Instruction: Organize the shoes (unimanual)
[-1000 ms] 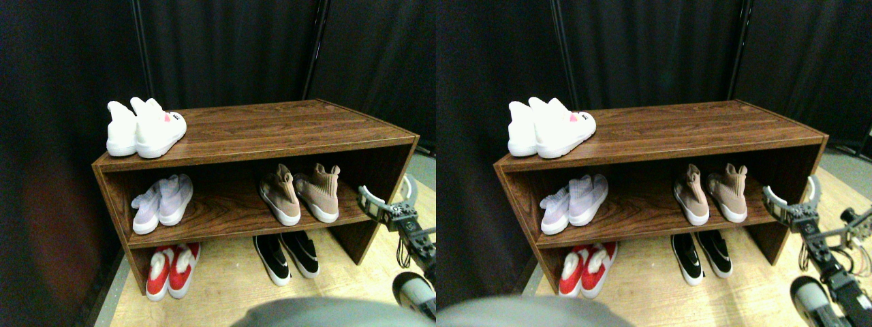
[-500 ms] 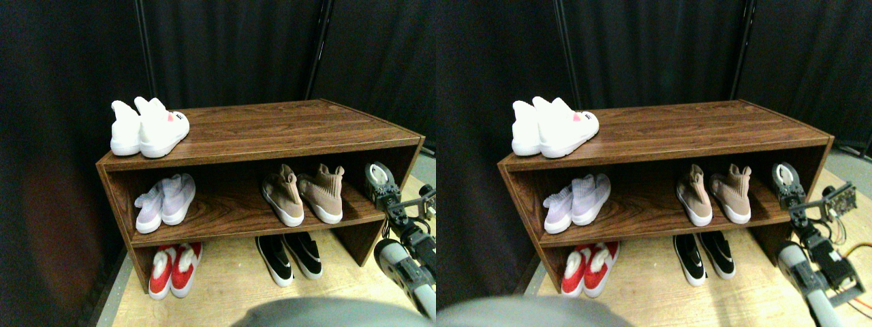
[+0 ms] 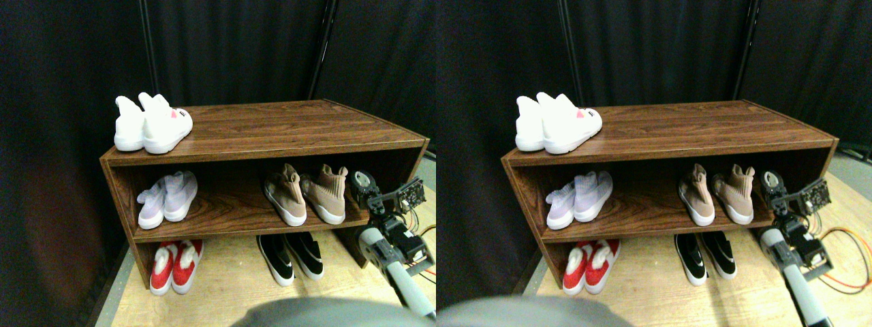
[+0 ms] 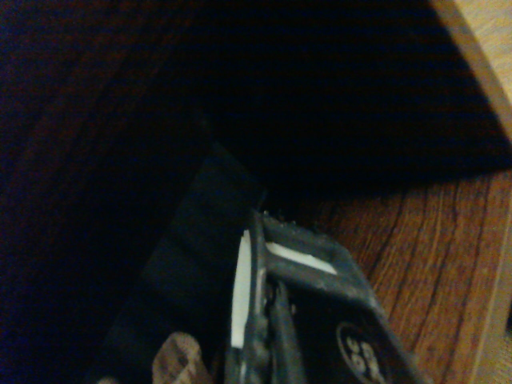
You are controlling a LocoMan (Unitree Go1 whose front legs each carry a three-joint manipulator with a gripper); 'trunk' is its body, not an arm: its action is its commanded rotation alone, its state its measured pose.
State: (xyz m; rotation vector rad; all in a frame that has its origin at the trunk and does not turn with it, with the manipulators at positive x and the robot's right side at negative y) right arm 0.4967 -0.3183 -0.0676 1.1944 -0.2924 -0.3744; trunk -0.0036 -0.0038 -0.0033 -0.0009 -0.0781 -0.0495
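Note:
On the middle board of the brown wooden rack [image 3: 272, 129], a pair of tan knit high shoes [image 3: 306, 196] stands to the right and a lavender pair [image 3: 167, 197] to the left. A black low pair with white soles [image 3: 291, 255] and a red pair [image 3: 176, 266] sit on the floor under the rack. A white pair [image 3: 153, 122] is on the top at the left corner. My right gripper [image 3: 360, 182] hangs at the right end of the middle board, just right of the tan shoes, with its jaws together and nothing in them. In the wrist view the gripper [image 4: 256, 224] points into the dark shelf space, with a bit of tan shoe [image 4: 180, 358] at the edge.
The rack's right side panel [image 3: 409, 160] stands close beside the gripper. Black curtains [image 3: 238, 48] hang behind the rack. Light wooden floor [image 3: 231, 286] lies in front, with orange cables [image 3: 426, 235] at the right edge.
The gripper swung left from outside the rack's right side to the right end of the middle board, and its jaws went from spread apart to together. The shoes have not moved.

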